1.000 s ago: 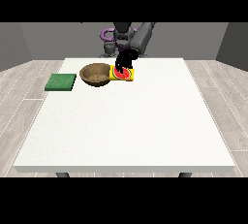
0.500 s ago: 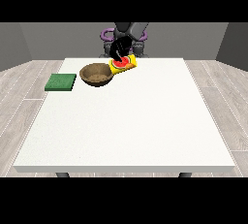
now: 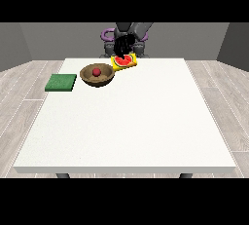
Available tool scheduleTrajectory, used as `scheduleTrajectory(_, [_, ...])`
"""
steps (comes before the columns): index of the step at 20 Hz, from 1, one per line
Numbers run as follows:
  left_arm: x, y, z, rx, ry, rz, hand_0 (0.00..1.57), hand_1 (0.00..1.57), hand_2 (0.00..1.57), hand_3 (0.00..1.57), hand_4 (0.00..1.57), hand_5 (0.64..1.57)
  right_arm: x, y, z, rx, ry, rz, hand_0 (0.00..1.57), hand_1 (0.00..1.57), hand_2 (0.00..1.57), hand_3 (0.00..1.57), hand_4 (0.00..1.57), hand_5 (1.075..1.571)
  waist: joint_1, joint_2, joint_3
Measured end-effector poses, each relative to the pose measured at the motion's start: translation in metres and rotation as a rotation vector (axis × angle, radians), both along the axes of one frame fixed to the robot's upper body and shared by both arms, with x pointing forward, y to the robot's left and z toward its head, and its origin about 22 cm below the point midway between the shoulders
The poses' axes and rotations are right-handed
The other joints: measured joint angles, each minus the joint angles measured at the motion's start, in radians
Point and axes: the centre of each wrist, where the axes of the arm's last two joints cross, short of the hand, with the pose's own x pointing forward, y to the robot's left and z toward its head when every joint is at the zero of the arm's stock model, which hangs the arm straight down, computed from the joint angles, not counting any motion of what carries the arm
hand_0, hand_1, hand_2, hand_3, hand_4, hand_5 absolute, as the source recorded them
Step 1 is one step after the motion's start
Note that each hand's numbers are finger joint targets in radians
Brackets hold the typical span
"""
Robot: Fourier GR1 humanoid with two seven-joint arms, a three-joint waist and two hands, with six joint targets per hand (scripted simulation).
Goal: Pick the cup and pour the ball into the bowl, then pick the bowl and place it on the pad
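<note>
Large white rectangular surface [image 3: 126, 121], seen from across, robot small at the far edge. Round brown wooden bowl [image 3: 97, 75] resting on the surface near the far edge, toward the view's left of centre. Small red ball [image 3: 97, 72] lying inside the bowl, near its middle. Flat green square pad [image 3: 61, 82] lying on the surface just beside the bowl, further toward the view's left, apart from it with a narrow strip of white between. Yellow cup with a red picture on its side just beside the bowl on the view's right, tipped over so that its red picture faces the camera and slightly toward the bowl; raised off the surface or resting on it cannot be told. Black hand [image 3: 122, 45] directly above and behind the cup, reaching down from the grey arm, fingers [image 3: 118, 53] curled down over the cup's upper rim and grasping it. Which side of the view this hand belongs to is hard to judge, since it sits near the middle; taken here as the hand at the view's right. No second hand plainly visible. Purple rings [image 3: 105, 35] at the robot's body behind the far edge. Grey plank floor [image 3: 22, 87] on both sides of the surface.
</note>
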Motion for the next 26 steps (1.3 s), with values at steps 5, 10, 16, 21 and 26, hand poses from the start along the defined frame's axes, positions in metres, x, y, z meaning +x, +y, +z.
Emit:
scheduleTrajectory(5, [0.009, 0.042, 0.01, -0.388, 0.018, 0.117, 1.24, 1.24, 1.57, 1.57, 0.76, 1.568, -0.013, -0.02, -0.002, -0.012, 0.017, -0.017, 0.0, 0.0, 0.0, 0.0, 0.38, 1.565, 0.01, -0.02, -0.0023])
scheduleTrajectory(10, [-0.006, 0.098, -0.012, -0.688, -0.009, 0.166, 1.52, 1.52, 1.57, 1.57, 1.2, 1.567, -0.024, -0.023, 0.003, -0.017, -0.029, -0.003, 0.0, 0.0, 0.0, 0.0, 0.39, 1.565, 0.009, 0.04, -0.0054])
scheduleTrajectory(16, [-0.028, 0.141, -0.025, -1.0, -0.066, 0.143, 1.42, 1.42, 1.57, 1.57, 1.38, 1.502, -0.037, -0.018, 0.011, -0.007, -0.094, 0.013, 0.0, 0.0, 0.0, 0.0, 0.44, 1.565, 0.01, 0.111, -0.0091])
scheduleTrajectory(21, [-0.027, 0.11, -0.009, -1.465, 0.007, 0.043, 0.81, 0.81, 0.87, 0.35, 0.48, 1.566, -0.039, -0.011, 0.009, 0.009, -0.091, 0.012, 0.0, 0.0, 0.0, 0.0, 0.5, 1.566, 0.048, 0.123, -0.0192])
scheduleTrajectory(26, [-0.025, 0.144, 0.007, -1.788, 0.023, -0.18, 0.18, 0.18, 0.0, 0.0, 0.0, 1.562, -0.041, 0.002, 0.012, 0.024, -0.12, -0.013, 0.0, 0.0, 0.0, 0.0, 0.49, 1.566, 0.108, 0.188, -0.0137])
